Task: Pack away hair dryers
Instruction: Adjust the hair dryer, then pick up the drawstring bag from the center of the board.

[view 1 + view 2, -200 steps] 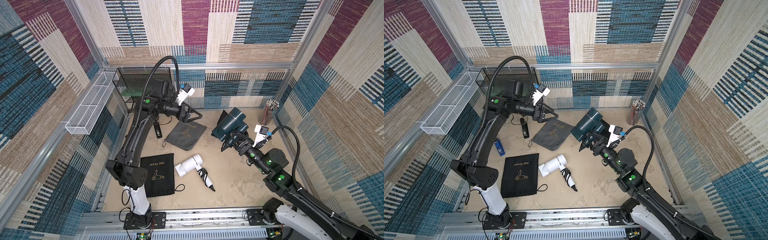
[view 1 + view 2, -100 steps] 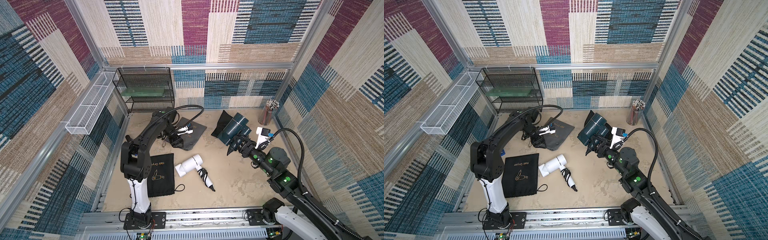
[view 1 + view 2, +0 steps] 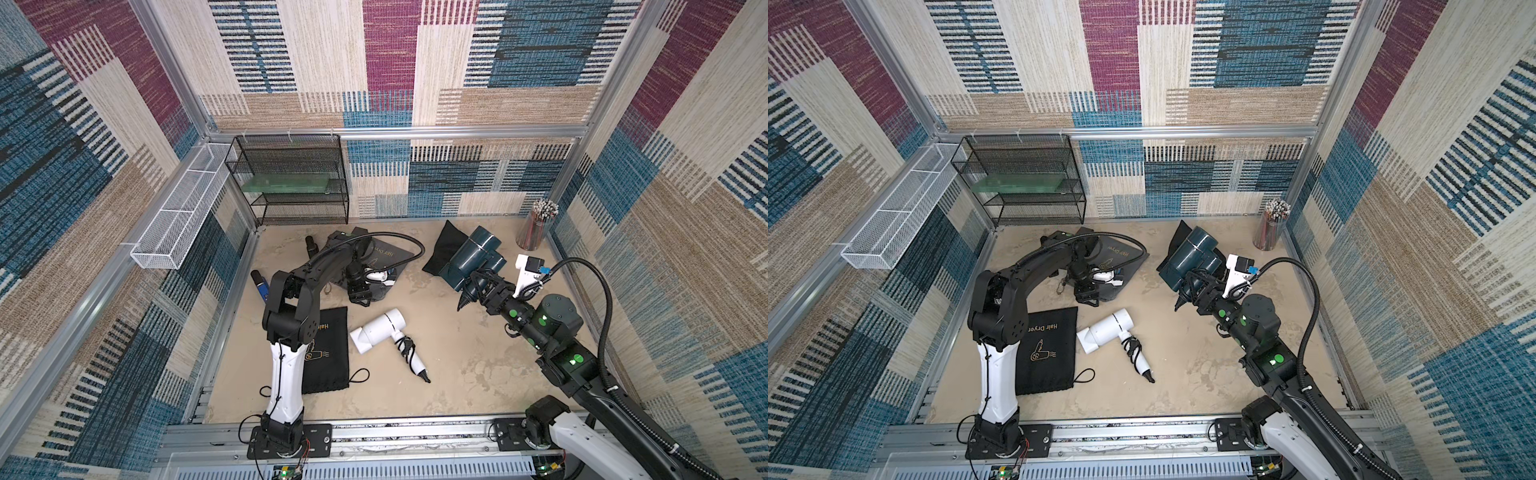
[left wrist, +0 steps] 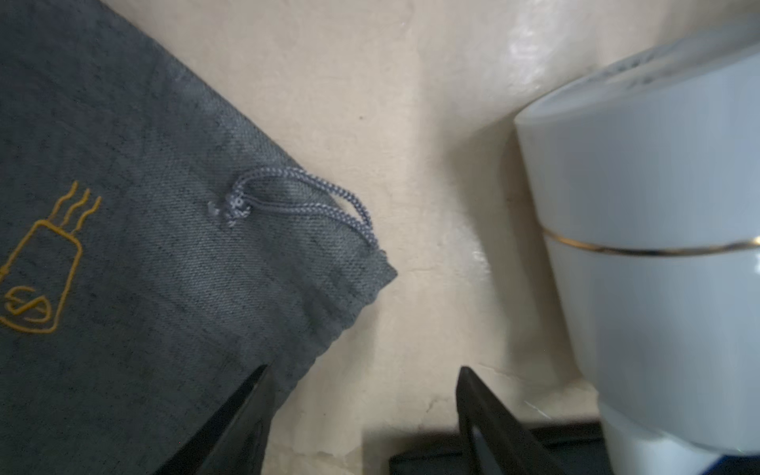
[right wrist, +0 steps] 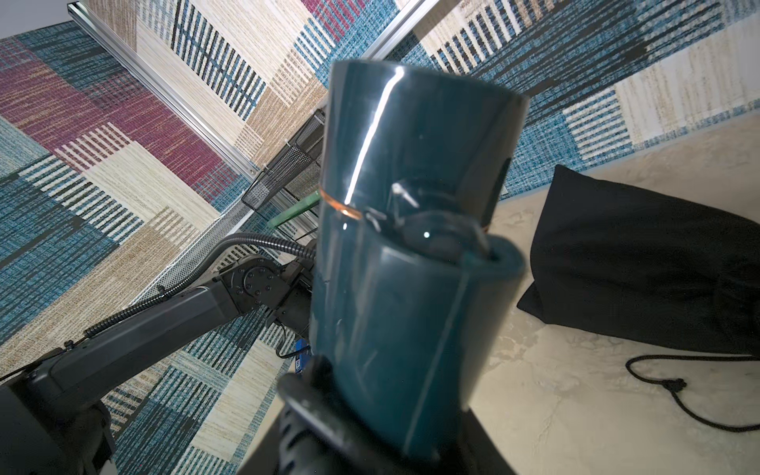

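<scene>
Right gripper [image 3: 478, 291] clamps a teal hair dryer [image 3: 473, 253], raised near the far right corner of the tabletop [image 3: 457, 365]. Left gripper [image 4: 362, 367], jaws spread, hovers over the grey pouch [image 4: 144, 246]. White hair dryer [image 3: 380, 330] lies mid-tabletop; neither dryer is bagged yet.

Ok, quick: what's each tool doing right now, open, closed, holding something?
Left tool: open, empty, at the grey pouch edge.
Right tool: closed on the teal hair dryer.

Both top views overhead, wrist views close-up
</scene>
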